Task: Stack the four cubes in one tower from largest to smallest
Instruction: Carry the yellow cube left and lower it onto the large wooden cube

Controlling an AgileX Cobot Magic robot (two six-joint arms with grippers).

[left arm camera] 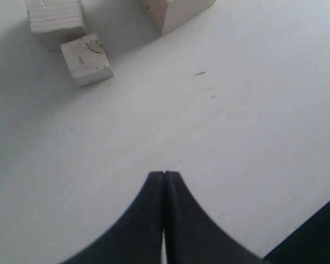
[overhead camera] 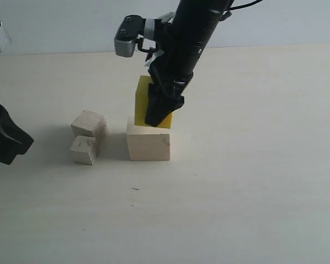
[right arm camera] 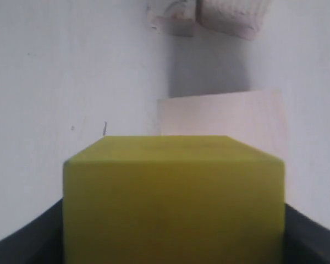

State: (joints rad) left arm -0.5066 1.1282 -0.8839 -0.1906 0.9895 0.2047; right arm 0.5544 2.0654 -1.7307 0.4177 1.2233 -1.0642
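My right gripper (overhead camera: 160, 114) is pinching the yellow cube (right arm camera: 173, 198), with one finger flat on each of two opposite sides, so the cube fills the whole gap between them. Directly under my fingers is the large pale wooden cube (overhead camera: 148, 146). The yellow cube is at its top face and not squarely lined up with it, since a strip of pale wood shows past the yellow edge. I cannot tell whether the two are pressed together or just apart.

Further out from those fingers, toward my left arm, the striped wooden cube (overhead camera: 89, 124) and the small wooden cube (overhead camera: 83, 150) lie on the table (overhead camera: 253, 165). They touch each other and are separated from the large cube by a narrow gap. The small one has a chipped edge and a small dark mark on its top.

My left gripper (left arm camera: 164, 179) is well apart from all this, its fingers pressed together with nothing between them, high over bare table. Ahead of its tips the small cube is nearest, then the striped one, then a corner of the large cube
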